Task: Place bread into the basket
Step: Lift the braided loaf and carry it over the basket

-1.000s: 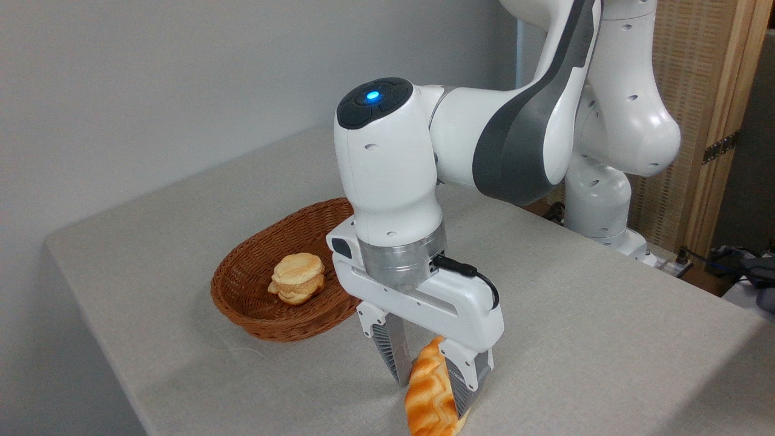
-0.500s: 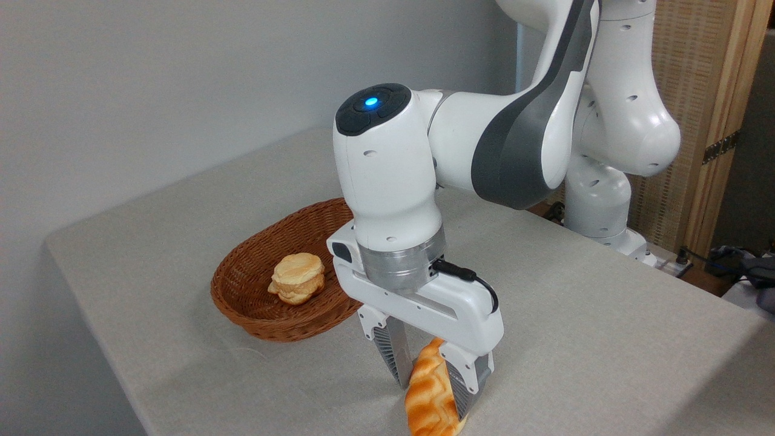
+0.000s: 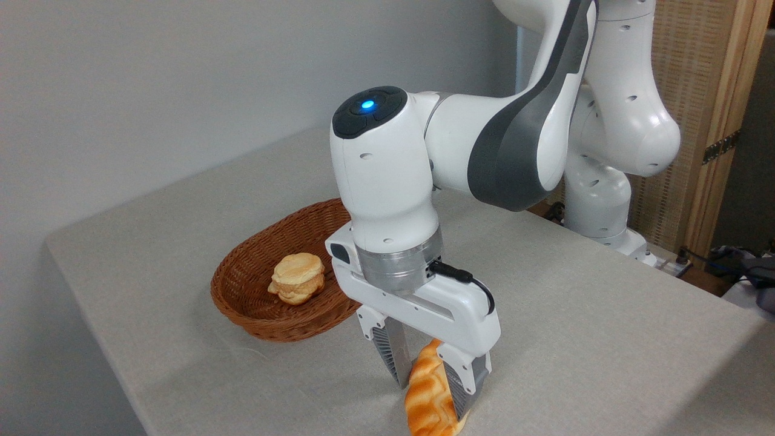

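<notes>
The glossy golden-orange braided loaf lies on the table at the bottom edge of the picture, its near end cut off by the frame. My gripper points down over it and is open, one finger on each side of the loaf and close against it. The pale tan layered bun rests inside the reddish-brown wicker basket, which stands on the table to the left of and behind the gripper. My wrist hides the basket's right end.
The grey table ends close on the left but runs on out of the picture at the front. The arm's base stands at the table's far right, with a wooden-framed woven screen behind it. Cables and dark clutter lie beyond the right edge.
The wrist and gripper have sunk a little lower around the braided loaf. The loaf, the bun and the basket have not moved.
</notes>
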Controlling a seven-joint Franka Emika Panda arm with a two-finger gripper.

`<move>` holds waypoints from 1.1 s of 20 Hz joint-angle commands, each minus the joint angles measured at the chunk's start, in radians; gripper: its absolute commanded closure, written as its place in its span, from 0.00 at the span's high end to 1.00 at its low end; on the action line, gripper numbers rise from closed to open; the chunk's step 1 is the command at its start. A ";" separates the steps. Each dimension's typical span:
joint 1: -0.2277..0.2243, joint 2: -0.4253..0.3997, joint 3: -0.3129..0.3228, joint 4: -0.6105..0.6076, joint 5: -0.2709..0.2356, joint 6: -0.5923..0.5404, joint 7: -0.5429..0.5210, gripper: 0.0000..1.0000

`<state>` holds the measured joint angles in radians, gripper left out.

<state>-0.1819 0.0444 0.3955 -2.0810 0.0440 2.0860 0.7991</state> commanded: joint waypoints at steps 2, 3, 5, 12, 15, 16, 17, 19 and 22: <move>-0.007 -0.003 0.002 -0.010 0.014 0.022 0.014 0.25; -0.007 -0.005 0.000 -0.010 0.014 0.022 0.014 0.25; -0.008 -0.008 -0.001 -0.010 0.014 0.020 0.014 0.25; -0.008 -0.017 -0.003 0.001 0.005 0.022 0.034 0.25; -0.008 -0.029 -0.032 0.022 0.008 0.020 0.038 0.27; -0.008 -0.043 -0.040 0.024 0.004 0.020 0.040 0.28; -0.008 -0.053 -0.041 0.025 0.004 0.020 0.040 0.29; -0.010 -0.070 -0.053 0.029 0.000 0.020 0.040 0.30; -0.010 -0.072 -0.108 0.061 -0.001 0.019 0.034 0.30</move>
<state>-0.1901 -0.0006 0.3380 -2.0405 0.0452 2.0937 0.8235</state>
